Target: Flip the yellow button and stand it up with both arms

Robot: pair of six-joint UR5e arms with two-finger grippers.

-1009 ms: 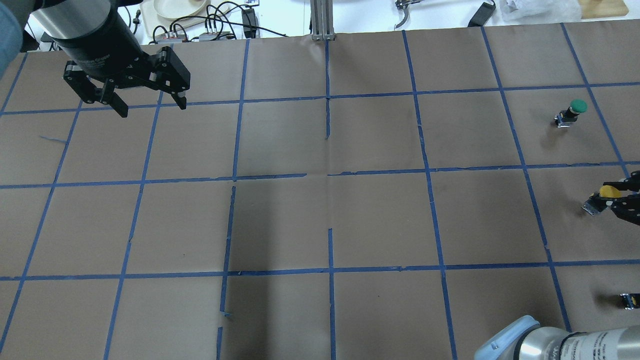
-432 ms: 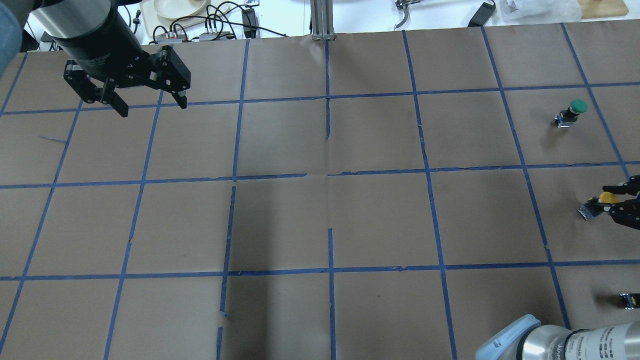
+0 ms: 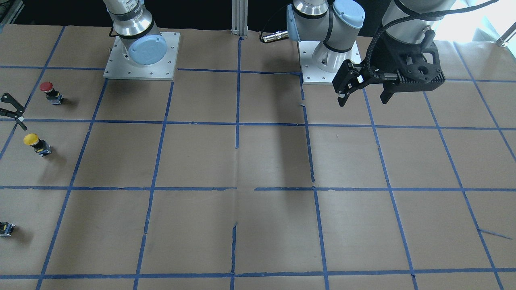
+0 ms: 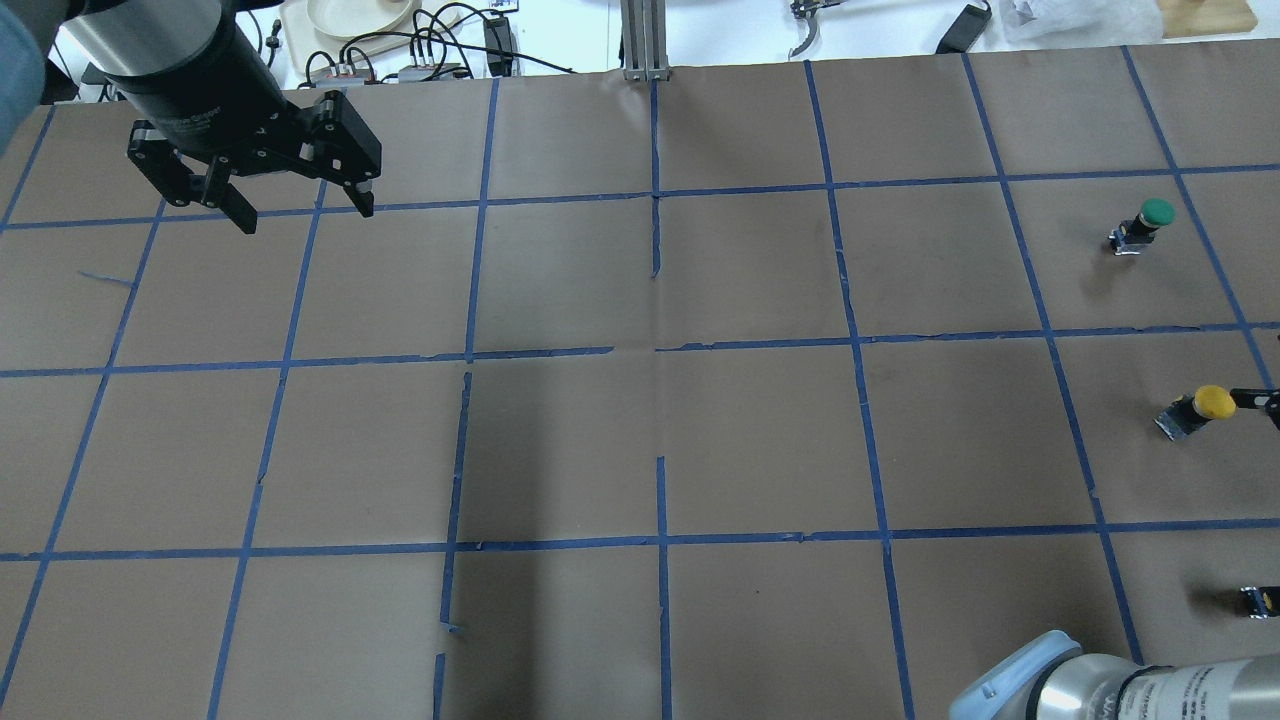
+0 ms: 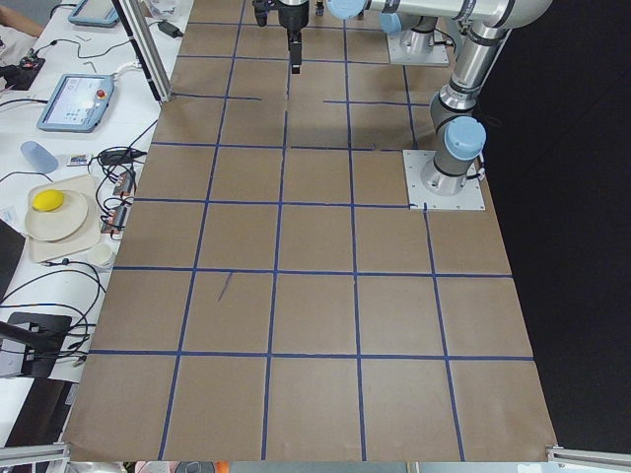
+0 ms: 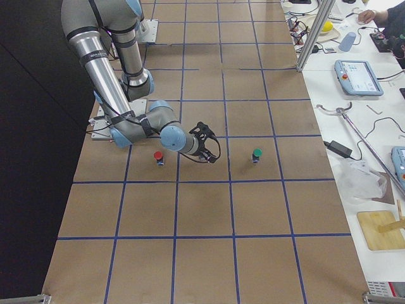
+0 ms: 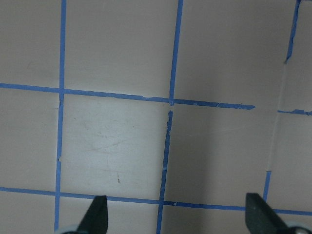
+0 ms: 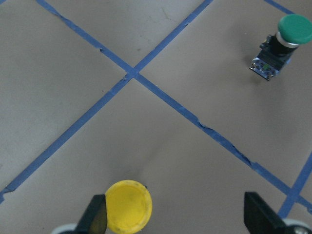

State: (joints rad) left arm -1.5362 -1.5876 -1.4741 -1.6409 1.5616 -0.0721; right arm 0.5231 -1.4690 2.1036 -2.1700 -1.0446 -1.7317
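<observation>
The yellow button stands on its grey base with the cap up, near the table's right edge. It also shows in the front view, and its cap shows in the right wrist view. My right gripper is open and holds nothing. It sits just beside the button, mostly past the overhead view's right edge. In the right wrist view the cap lies close to one finger. My left gripper is open and empty, high over the far left of the table.
A green button stands farther out on the right side. A red button stands nearer my base. Its small dark base shows at the overhead view's right edge. Blue tape lines grid the brown table.
My right gripper has opened, let go of the yellow button and drawn back to the right. The button, which leaned in the jaws, now stands free. The left arm has not moved.
</observation>
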